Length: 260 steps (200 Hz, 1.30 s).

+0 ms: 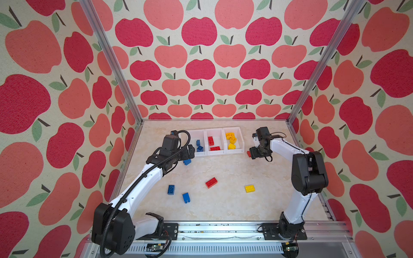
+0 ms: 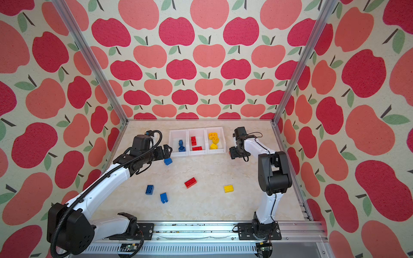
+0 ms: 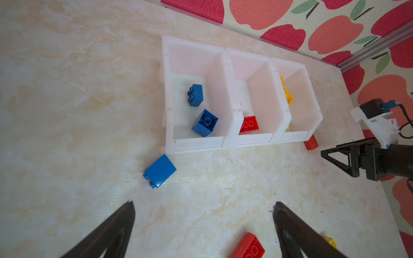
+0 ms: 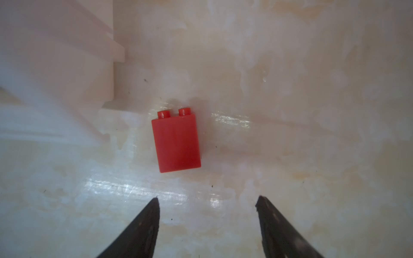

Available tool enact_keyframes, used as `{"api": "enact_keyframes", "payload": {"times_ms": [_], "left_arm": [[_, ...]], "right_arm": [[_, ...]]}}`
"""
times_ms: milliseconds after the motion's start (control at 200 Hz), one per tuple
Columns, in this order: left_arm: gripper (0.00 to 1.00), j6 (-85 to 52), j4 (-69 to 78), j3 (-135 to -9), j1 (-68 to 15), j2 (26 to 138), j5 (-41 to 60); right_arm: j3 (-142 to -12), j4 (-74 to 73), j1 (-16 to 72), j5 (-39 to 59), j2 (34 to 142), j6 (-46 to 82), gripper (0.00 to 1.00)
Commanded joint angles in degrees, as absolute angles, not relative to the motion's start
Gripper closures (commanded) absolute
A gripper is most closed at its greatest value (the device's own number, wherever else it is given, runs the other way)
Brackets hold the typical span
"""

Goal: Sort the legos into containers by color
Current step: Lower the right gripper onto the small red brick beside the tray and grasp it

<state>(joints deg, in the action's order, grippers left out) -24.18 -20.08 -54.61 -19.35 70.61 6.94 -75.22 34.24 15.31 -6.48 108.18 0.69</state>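
Left of centre in a top view, the left end effector point(image 1: 191, 151) gapes wide and empty beside the blue brick point(image 1: 187, 161). The brick lies on its side at the left front corner of the containers point(image 1: 215, 153), so approach from the open desk point(image 1: 223, 174). At their right end, the right end effector point(image 4: 207, 197) is parted and empty near the red brick point(image 4: 176, 143). Pinch its flat faces, clear of the wall.

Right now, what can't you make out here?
- Yellow legos, both top views: piled, count unclear. In the left wrist view a container wall hides most.
- Red lego beside the containers, top views: mostly behind right arm.
- Blue lego, top views: partly under left arm.
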Motion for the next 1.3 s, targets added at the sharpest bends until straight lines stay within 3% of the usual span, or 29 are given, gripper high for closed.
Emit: {"api": "enact_keyframes", "payload": {"times_ms": [0,680,1296], "left_arm": [[0.01,-24.5,-19.8,-54.1,-19.2,70.1,6.8],[0.01,-24.3,-19.4,-55.2,-18.7,72.1,7.3],[0.01,-24.4,-19.2,-54.5,-18.5,71.7,7.4]], "right_arm": [[-78.6,34.7,15.4,-5.2,110.0,1.6,0.31],[-83.8,34.5,16.5,-3.9,116.4,1.3,0.38],[-82.8,34.8,17.7,-6.1,116.7,1.5,0.66]]}}
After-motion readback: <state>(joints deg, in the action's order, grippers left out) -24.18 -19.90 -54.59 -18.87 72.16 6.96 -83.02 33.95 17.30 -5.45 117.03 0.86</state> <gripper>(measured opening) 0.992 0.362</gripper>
